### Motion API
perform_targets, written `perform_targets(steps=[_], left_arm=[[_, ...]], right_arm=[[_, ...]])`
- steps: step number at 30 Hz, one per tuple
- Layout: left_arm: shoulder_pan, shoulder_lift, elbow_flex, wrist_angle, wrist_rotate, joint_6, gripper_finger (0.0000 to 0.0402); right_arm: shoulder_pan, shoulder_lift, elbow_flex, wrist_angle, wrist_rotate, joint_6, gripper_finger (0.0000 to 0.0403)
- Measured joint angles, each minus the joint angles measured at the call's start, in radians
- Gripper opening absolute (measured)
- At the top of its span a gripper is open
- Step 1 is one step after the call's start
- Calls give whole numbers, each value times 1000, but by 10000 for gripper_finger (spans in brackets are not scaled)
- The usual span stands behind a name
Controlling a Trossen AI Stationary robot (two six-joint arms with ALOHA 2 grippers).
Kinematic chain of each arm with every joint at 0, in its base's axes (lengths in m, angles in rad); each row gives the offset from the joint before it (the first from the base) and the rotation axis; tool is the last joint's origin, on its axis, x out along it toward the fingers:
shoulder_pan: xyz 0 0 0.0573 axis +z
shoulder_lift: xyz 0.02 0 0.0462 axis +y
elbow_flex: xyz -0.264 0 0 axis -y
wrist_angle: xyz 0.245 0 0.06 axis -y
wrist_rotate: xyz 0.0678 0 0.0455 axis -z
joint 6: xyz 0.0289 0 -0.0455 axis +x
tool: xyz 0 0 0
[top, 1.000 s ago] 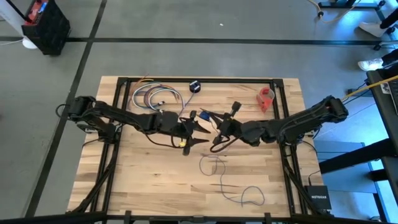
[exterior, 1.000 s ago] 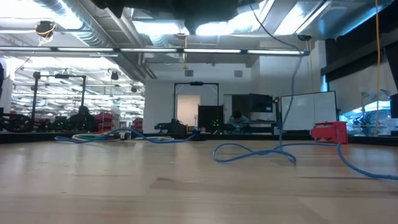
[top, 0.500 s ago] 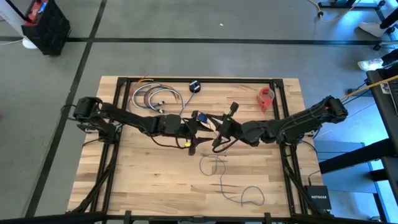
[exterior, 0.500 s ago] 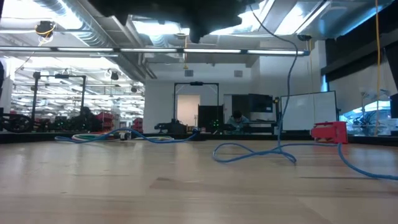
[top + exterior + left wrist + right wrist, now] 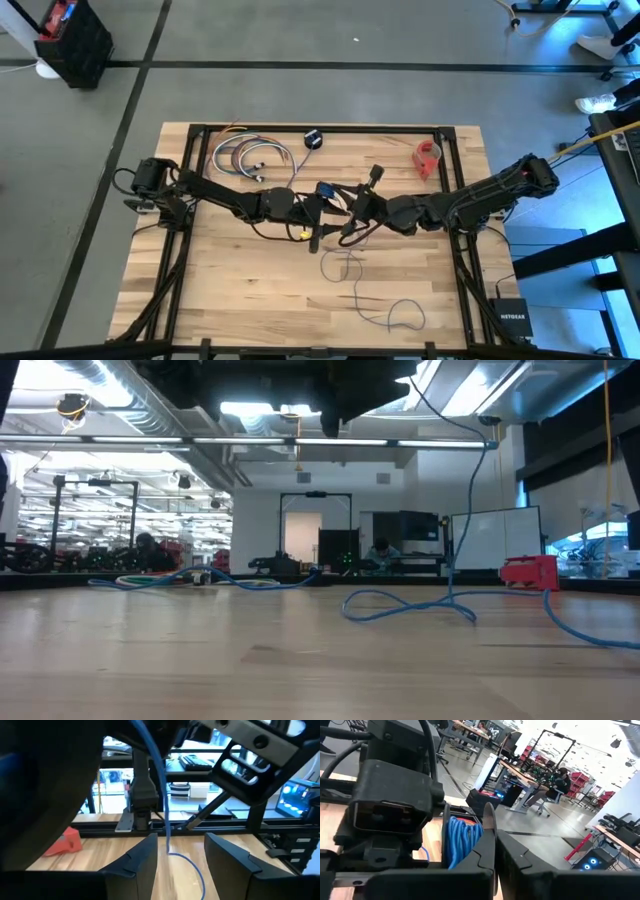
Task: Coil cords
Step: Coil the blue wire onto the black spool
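Note:
The thin cord lies in loose loops (image 5: pixel 345 265) on the wood at the middle and near right. One strand (image 5: pixel 470 510) rises off the table to the two hands. A small black puck (image 5: pixel 313 139) sits at the far edge. My left gripper (image 5: pixel 180 845) is open and level above the table's middle. The strand (image 5: pixel 162 805) hangs between its fingers without touching them. My right gripper (image 5: pixel 493 822) faces it from the right, shut. A wound blue bundle of cord (image 5: pixel 462 840) sits beside its fingers; the bundle is wound on a spool with thin round side plates. My right gripper has the wound bundle (image 5: pixel 470 837) lying along the outer side of one shut finger (image 5: pixel 489 827). The thin edge of one of the spool's side plates shows between the fingers. I cannot tell whether they hold any cord, because the left hand's body stands in front.
A bundle of thicker coloured cables (image 5: pixel 250 155) lies at the far left. A red object (image 5: pixel 428 157) sits at the far right. The black frame rails (image 5: pixel 320 128) run along the table's edges. Bare wood lies near the front left.
My left gripper has reached farther toward the table's right edge and my right gripper, and has sunk a little, staying open. The strand rising from the table has swung slightly sideways. The loops on the wood have stayed put.

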Motion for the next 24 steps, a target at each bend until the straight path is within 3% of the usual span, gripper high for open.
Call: perform_targets(steps=[24], left_arm=[[3, 11, 0, 34, -44, 7, 143]], right_arm=[[-1, 9, 0, 23, -43, 4, 8]])
